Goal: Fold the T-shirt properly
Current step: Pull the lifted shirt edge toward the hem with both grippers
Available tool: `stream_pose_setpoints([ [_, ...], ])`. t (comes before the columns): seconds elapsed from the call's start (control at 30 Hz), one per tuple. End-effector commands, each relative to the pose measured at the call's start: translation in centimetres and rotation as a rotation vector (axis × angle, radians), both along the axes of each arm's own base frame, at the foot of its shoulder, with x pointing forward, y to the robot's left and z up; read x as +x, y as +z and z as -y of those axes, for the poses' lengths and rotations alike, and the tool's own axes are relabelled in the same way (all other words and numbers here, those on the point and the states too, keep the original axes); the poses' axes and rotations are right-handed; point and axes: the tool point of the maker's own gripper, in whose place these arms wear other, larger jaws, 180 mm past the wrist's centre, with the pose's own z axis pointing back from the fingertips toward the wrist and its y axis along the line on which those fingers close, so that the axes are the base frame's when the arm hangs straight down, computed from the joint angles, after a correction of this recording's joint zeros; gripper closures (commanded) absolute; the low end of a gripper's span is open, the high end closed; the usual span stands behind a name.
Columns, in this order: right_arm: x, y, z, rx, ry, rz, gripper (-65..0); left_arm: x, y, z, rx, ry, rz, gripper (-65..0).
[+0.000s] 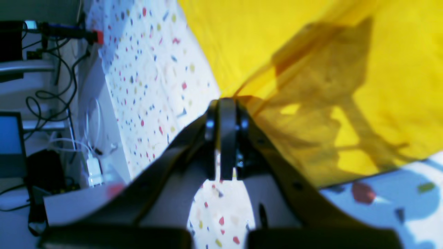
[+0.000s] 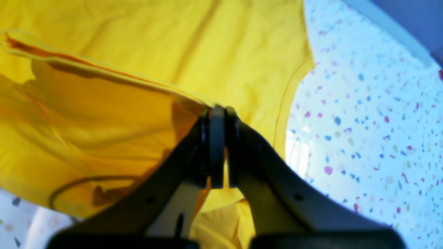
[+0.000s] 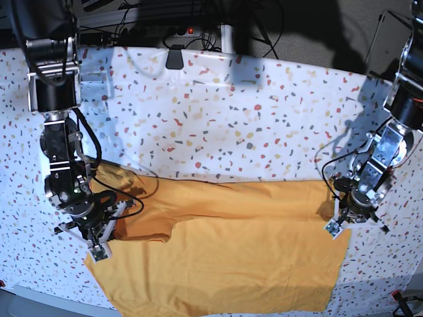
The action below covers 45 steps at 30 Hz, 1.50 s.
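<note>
Both end effectors are closed on cloth — the left end effector (image 1: 226,103) pinches one edge of the T-shirt (image 3: 231,244), the right end effector (image 2: 217,112) pinches the opposite edge. The T-shirt lies on the speckled tabletop (image 3: 231,119), partly doubled over. If one arm pulls faster, the fold may go crooked or the thin edge may slip out. Only the base view shows the whole garment — the wrist views show the pinch itself.
</note>
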Motion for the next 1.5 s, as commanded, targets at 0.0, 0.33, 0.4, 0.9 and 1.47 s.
stream_pose_setpoints([
  [0.0, 1.1, 2.5, 0.0, -0.003, 0.02, 0.06, 0.0, 1.7, 2.7, -0.4, 0.004, 0.007, 0.073, 0.0],
  [0.33, 2.0, 4.2, -0.3, -0.005, 0.04, 0.09, 0.0, 3.0, 4.5, 0.4, -0.015, -0.02, 0.129, 0.0],
  [0.4, 2.5, 5.1, -0.3, -0.006, 0.038, 0.106, 0.0, 3.1, 4.6, 0.6, -0.02, -0.029, 0.136, 0.0],
  [0.9, 3.6, 4.2, -0.2, 0.024, 0.022, 0.086, 0.0, 3.4, 4.8, 1.8, -0.055, -0.061, 0.161, 0.0],
  [1.47, 5.7, 3.5, 0.6, 0.029, -0.05, -0.029, 0.0, 4.5, 2.2, 2.5, -0.092, -0.04, 0.125, 0.0],
])
